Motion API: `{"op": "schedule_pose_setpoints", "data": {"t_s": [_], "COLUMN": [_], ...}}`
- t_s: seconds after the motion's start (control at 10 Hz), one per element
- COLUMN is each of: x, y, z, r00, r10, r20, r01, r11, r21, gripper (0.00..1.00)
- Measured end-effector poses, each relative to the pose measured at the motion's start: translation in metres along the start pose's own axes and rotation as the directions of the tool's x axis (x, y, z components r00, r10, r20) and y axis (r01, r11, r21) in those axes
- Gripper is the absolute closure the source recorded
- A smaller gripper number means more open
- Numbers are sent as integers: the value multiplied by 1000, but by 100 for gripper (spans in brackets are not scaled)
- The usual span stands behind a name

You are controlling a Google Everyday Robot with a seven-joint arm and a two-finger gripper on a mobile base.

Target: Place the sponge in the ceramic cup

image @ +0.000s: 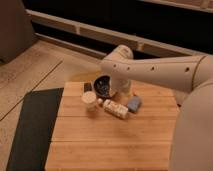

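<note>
The blue-grey sponge (134, 104) lies flat on the wooden table (110, 142), right of centre. The cream-white ceramic cup (90, 100) stands upright to its left, with a cream box (116, 108) lying between them. My white arm reaches in from the right and bends down behind the box. Its gripper (124, 92) hangs just behind and left of the sponge, beside the dark bowl (103, 86). It is open and holds nothing. The arm's wrist hides most of it.
A small dark object (88, 87) sits at the table's back left, beside the bowl. A black mat (35, 125) lies on the floor along the table's left side. A dark wall with ledges runs behind.
</note>
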State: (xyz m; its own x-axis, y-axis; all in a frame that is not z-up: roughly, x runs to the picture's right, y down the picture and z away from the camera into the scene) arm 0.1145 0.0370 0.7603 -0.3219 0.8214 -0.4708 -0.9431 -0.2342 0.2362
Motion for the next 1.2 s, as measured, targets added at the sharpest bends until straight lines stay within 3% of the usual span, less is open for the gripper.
{"op": "schedule_pose_setpoints", "data": {"t_s": [0.2,0.5,0.9,1.2], "x": [-24,-43,-52,-54], "y": [-22,-57,-87,-93], "z": [18,38,74,84], "r00": [1000,998,987,984], "r10": [-3,-29,-73,-73], "r20": [-15,-62,-146,-163], "r01": [1,22,55,55], "r11": [997,992,991,992], "r21": [-72,-124,-123,-111], "gripper": [35,35,35,35]}}
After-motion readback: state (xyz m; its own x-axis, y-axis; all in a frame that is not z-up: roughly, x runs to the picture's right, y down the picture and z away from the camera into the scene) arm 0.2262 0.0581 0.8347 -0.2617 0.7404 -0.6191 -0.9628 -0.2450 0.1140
